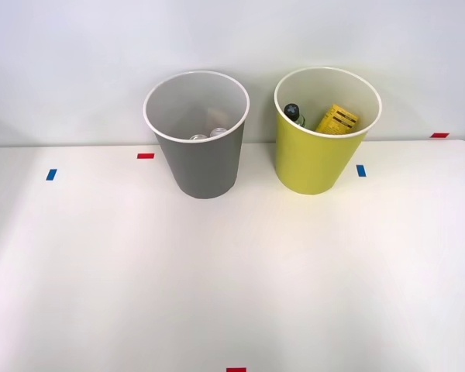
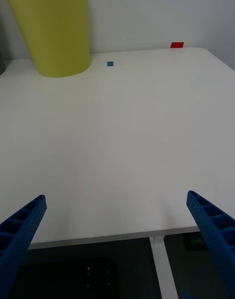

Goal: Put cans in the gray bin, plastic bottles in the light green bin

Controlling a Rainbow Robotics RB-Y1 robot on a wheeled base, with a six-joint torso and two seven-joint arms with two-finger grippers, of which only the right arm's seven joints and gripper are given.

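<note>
Near the table's (image 2: 122, 147) front edge, the right gripper (image 2: 117, 240) hangs with its two blue ribbed fingers (image 2: 22, 230) spread wide apart. Nothing sits between them, and they touch neither the table surface nor any object.

No brand, label or readable writing shows on either bin or on their contents.

At the far side of the white table, two round tapered bins stand upright, side by side but apart.
- The gray bin (image 1: 201, 159) stands on the left. Its inside and rim are white. Two cans (image 1: 208, 135) with shiny silver tops lie at its bottom, just visible over the near rim.
- The light green bin (image 1: 316, 159) stands on the right, also with a white inside and rim. It holds the plastic bottles: a green bottle with a black cap (image 1: 294, 113) leaning at the left of the interior, and a yellow ribbed bottle (image 1: 337, 119) tilted at the right of it.

Small tape marks lie flat on the table:
- a red mark (image 1: 146, 156) left of the gray bin;
- a blue mark (image 1: 361, 170) just right of the light green bin;
- a blue mark (image 1: 51, 174) toward the far left;
- a red mark (image 1: 439, 135) at the far right edge.
</note>
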